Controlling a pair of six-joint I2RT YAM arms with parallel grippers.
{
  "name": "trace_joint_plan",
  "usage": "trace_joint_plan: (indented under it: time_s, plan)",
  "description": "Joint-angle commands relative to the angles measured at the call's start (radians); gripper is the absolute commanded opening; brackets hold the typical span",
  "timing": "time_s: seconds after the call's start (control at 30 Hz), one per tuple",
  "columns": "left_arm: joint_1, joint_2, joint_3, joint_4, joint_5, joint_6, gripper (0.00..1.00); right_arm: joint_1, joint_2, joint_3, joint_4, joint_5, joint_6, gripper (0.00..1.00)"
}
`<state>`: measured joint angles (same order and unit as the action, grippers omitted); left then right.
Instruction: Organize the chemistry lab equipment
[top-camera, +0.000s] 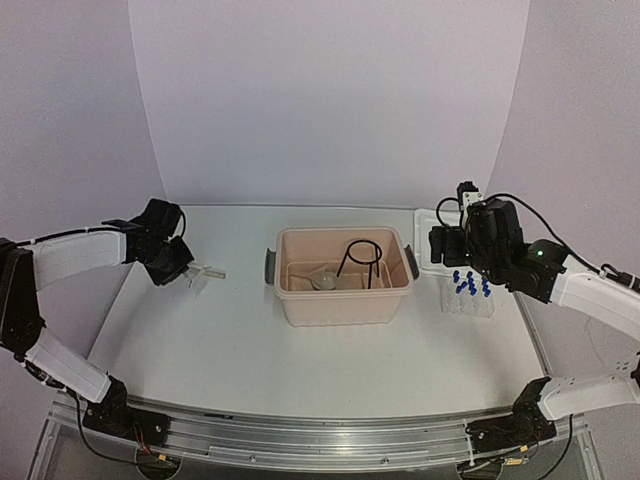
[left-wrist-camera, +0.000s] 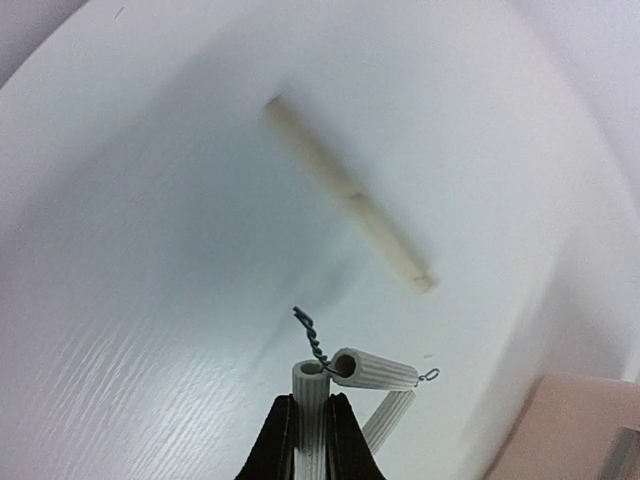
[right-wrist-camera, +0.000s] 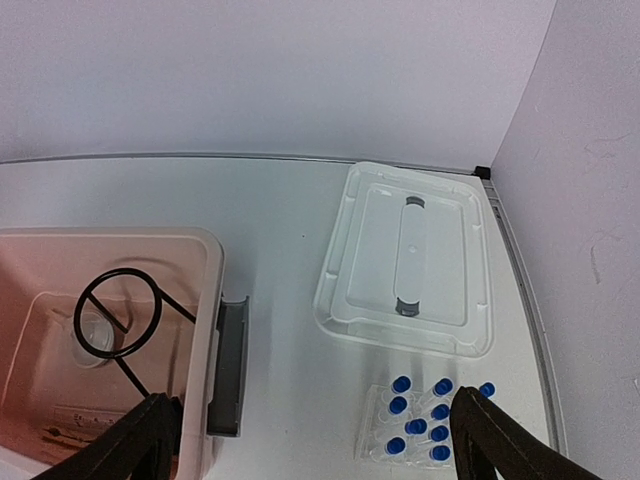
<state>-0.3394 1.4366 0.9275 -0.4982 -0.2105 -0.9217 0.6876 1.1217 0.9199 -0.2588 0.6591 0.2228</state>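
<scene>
Chemistry lab equipment, sorting partly done. My left gripper (left-wrist-camera: 312, 402), well to the left of the beige plastic tub (top-camera: 340, 305), is clamped on one leg of a triangle of white ribbed tubes strung on twisted wire (left-wrist-camera: 376, 368). The triangle is clear of the white table (top-camera: 200, 350). A pale wooden clamp (left-wrist-camera: 350, 212) lies loose on the table, also left of the tub.

Inside the tub are the black wire ring stand (top-camera: 362, 262) and the clear funnel (top-camera: 325, 281), which I judge stowed. Right of the tub, small clear blue-capped tubes (right-wrist-camera: 418, 418) stand in the clear tube rack (right-wrist-camera: 368, 440), and the white rectangular lid (right-wrist-camera: 410, 250) lies farther back. My right gripper (right-wrist-camera: 310, 440) hangs over that side, jaws wide, holding nothing.

Left to do, I judge: triangle, clamp, perhaps the rack. I cannot make out the glass rod or the brush.
</scene>
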Motion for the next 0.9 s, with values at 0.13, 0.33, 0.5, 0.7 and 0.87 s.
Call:
trace_joint_plan:
  time_s: [0.13, 0.33, 0.5, 0.7, 0.87]
  plan:
    - [-0.182, 0.073, 0.376, 0.166, 0.039, 0.295, 0.00, -0.003, -0.017, 0.024, 0.009, 0.027, -0.012, 0.92]
    - [-0.352, 0.311, 0.652, 0.151, 0.142, 0.451, 0.00, -0.003, -0.019, 0.025, 0.009, 0.027, -0.005, 0.92]
    - [-0.442, 0.523, 0.839, 0.057, 0.156, 0.537, 0.00, -0.003, -0.029, 0.016, 0.009, 0.025, 0.005, 0.92]
    - [-0.474, 0.658, 0.930, -0.012, 0.179, 0.567, 0.00, -0.003, -0.037, 0.008, 0.009, 0.029, 0.013, 0.92]
    - [-0.474, 0.658, 0.877, -0.005, 0.173, 0.561, 0.00, -0.003, -0.036, 0.005, 0.009, 0.031, 0.015, 0.92]
